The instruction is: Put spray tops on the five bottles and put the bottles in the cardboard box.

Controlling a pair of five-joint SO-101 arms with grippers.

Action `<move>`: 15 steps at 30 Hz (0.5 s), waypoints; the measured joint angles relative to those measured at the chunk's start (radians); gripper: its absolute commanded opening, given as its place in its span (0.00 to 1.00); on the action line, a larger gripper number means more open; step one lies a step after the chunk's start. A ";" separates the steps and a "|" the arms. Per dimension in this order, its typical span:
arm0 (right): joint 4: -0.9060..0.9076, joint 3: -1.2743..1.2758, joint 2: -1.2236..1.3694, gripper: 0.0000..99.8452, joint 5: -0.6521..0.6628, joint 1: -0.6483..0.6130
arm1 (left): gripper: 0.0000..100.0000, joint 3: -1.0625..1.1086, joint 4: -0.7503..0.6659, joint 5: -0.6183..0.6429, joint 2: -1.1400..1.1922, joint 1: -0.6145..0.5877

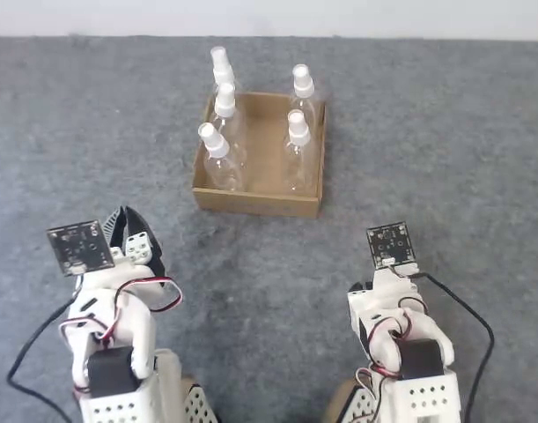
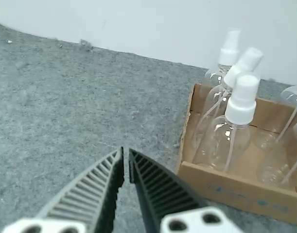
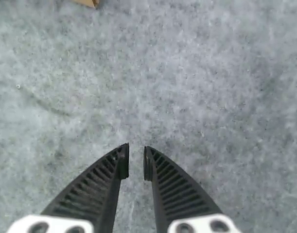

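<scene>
Box (image 1: 255,201), bottles (image 1: 223,163) and arms (image 1: 119,352) are each partly lost.
In the left wrist view the box runs off the picture's edge, cutting through two bottles there. The right wrist view catches just a box corner (image 3: 86,2) at its edge. From above, the box walls hide the bottle bases, and the bottom edge cuts off the arms.

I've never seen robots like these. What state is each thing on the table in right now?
Bottles: all five upright inside the box.
Spray tops: one fitted on each bottle.
Cardboard box: open at the top, holding the bottles.
Left gripper: shut, holding nothing.
Right gripper: open a crack, holding nothing.
</scene>
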 measured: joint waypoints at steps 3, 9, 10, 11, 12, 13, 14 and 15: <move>0.000 0.000 0.000 0.01 0.000 0.000 | 0.11 0.000 0.000 -0.002 0.000 0.000; 0.000 0.000 0.000 0.01 0.000 0.000 | 0.12 0.000 0.000 -0.003 0.000 0.000; 0.000 0.000 0.000 0.01 0.000 0.000 | 0.12 0.000 0.000 -0.003 0.000 0.000; 0.000 0.000 0.000 0.01 0.000 0.000 | 0.12 0.000 0.000 -0.003 0.000 0.000; 0.000 0.000 0.000 0.01 0.000 0.000 | 0.12 0.000 0.000 -0.003 0.000 0.000; 0.000 0.000 0.000 0.01 0.000 0.000 | 0.12 0.000 0.000 -0.003 0.000 0.000; 0.000 0.000 0.000 0.01 0.000 0.000 | 0.12 0.000 0.000 -0.003 0.000 0.000; 0.000 0.000 0.000 0.01 0.000 0.000 | 0.12 0.000 0.000 -0.003 0.000 0.000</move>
